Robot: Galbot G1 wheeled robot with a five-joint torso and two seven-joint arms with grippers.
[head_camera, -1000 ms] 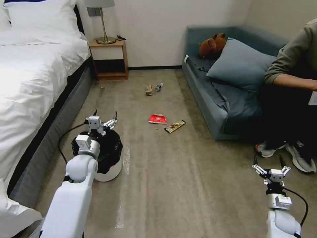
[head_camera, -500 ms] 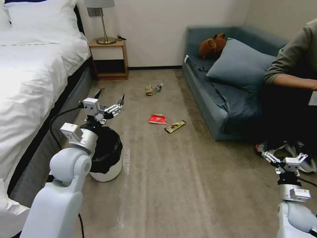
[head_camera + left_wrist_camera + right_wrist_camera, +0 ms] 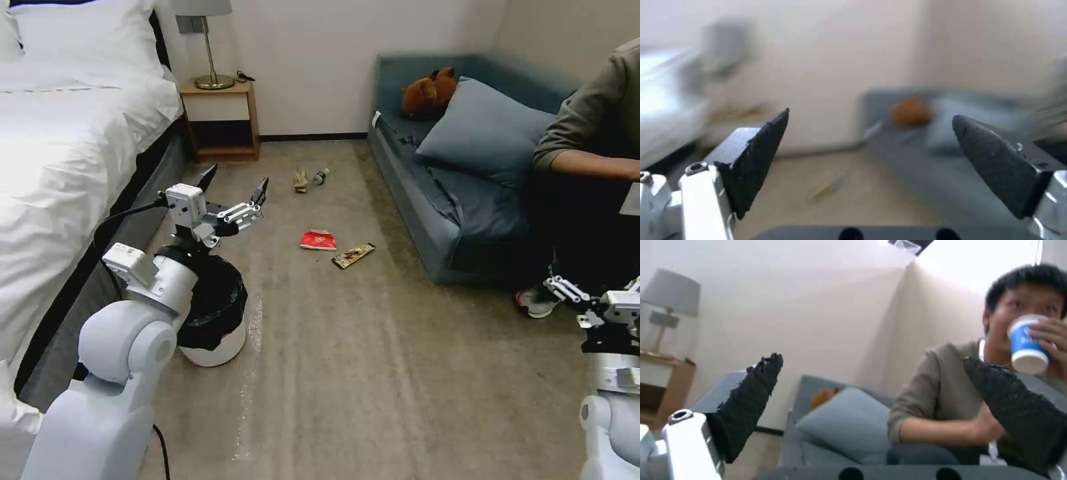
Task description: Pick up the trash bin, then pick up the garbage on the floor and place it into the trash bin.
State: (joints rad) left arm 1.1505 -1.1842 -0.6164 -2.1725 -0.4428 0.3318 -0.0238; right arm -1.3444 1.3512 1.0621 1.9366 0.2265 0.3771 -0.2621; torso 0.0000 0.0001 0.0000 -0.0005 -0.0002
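Far left: bed along the wall, nightstand at its head. Trash bin stands on the carpet just beside the bed base, white with black bag, not gripped, nothing lifted.

Left gripper is up in the air above and a bit beyond the bin, fingers wide apart, holding nothing; the left wrist view shows both pads spread with open room between them and points toward the far wall and sofa, not down at the bin. Its arm covers part of the bin's near rim in the head view.

Middle floor: tan paper piece and small clear bottle just beside each other, farther off toward the wall. Red snack packet and long bar wrapper lie near each other, closer, well apart from the bin.

Right: sofa with pillow and brown plush toy. A person sits at its near end. Right gripper is up in the air at the right edge, fingers apart, empty, near the person.

Risks, judged: bin pickup not done yet; a grab on the slick bag alone instead of the rim could slip or pull the liner out. A light bin may tip or slide if a finger knocks the rim. The right arm is close to the person's legs; a swing could hit them. Flat wrappers on carpet are hard to pinch.
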